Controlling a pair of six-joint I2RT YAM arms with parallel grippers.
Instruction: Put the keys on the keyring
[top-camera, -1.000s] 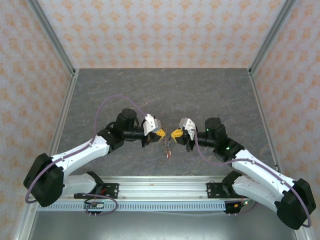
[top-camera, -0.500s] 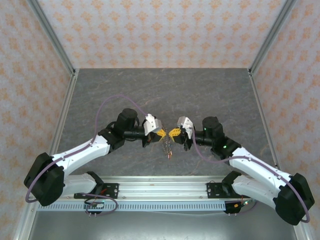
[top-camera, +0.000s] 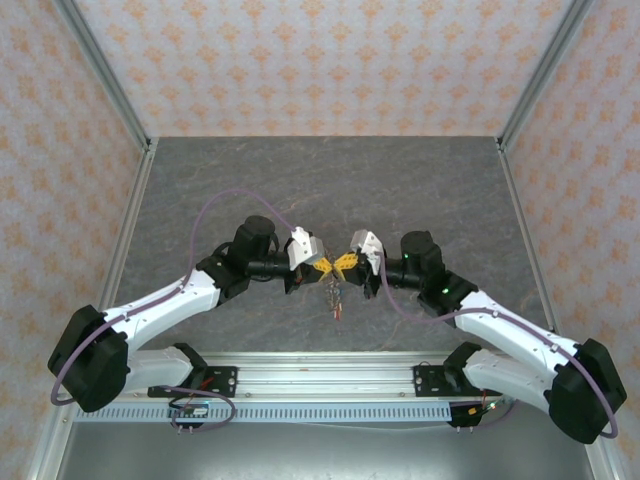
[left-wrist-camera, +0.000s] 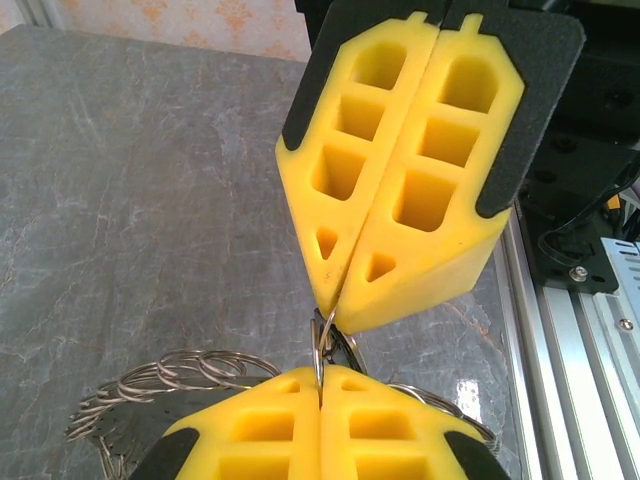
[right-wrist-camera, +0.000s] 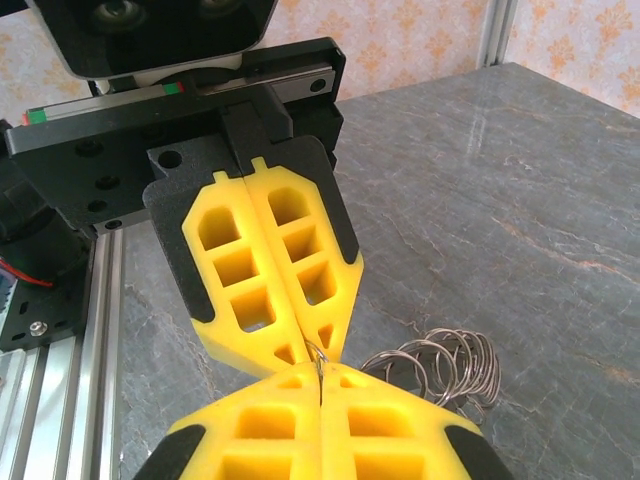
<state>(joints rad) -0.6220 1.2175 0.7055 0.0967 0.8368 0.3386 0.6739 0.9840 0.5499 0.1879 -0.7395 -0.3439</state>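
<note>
1. The left gripper (top-camera: 322, 266) and right gripper (top-camera: 347, 262) are both pressed tight shut, nose to nose.
2. Together they pinch a thin loop of wire. It looks like part of the ring (right-wrist-camera: 447, 362).
3. The ring's coil hangs just under the tips. The keys (top-camera: 337, 308) dangle lowest.
4. Both arms are just as near, one on each side, so I think the next move is a small sideways one.
</note>
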